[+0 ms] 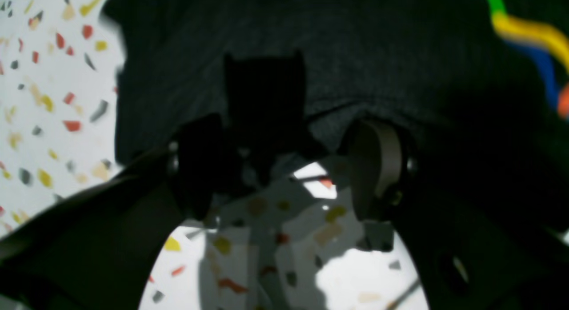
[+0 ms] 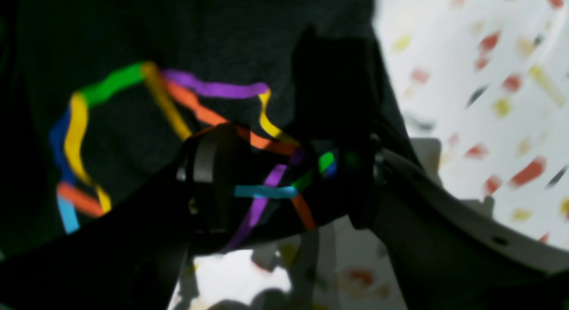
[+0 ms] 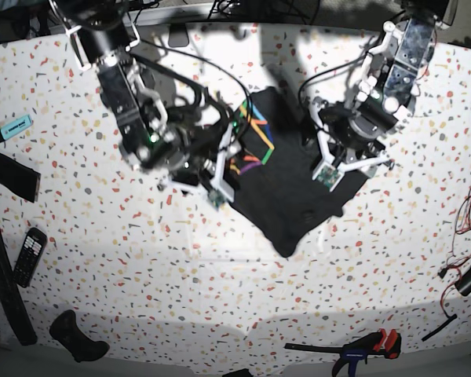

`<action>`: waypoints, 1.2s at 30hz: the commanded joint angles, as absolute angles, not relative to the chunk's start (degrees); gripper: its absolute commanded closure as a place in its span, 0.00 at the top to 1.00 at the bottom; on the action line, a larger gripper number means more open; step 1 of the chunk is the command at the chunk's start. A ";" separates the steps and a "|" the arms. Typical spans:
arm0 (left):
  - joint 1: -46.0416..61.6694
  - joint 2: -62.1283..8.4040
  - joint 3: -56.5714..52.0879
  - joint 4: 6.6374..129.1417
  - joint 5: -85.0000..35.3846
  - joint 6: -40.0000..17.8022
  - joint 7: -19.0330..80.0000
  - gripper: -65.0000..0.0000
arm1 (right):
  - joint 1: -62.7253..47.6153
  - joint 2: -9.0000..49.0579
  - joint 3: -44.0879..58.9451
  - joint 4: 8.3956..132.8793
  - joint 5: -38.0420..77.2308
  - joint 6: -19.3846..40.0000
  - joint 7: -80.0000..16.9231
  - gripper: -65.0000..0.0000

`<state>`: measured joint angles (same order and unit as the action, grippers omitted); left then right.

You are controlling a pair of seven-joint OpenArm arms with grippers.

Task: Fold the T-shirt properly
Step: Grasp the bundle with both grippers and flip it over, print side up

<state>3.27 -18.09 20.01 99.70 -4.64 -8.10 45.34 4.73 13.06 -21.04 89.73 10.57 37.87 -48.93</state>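
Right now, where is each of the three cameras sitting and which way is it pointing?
Left wrist: on the left arm, looking past its pincer at the T-shirt edge over the speckled table.
Right wrist: on the right arm, looking past its pincer at the shirt's rainbow print.
Base: overhead, looking down; both arms, calculator and clamp show.
Shared: shirt and table appear in all three views.

Below me spreads a white surface (image 3: 220,259) speckled red, yellow and grey, brightly lit with hard dark shadows; cables (image 3: 243,9) trail along its edge at twelve o'clock.
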 commanded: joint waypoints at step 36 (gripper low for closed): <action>-15.42 -18.31 19.88 87.00 -4.51 -8.38 53.74 0.66 | -4.64 12.86 -20.23 115.42 7.22 28.05 -52.12 0.54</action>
<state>-14.00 -17.98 20.10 86.06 -5.08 -8.43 54.94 -5.26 12.84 -20.45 114.32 7.38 28.42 -53.19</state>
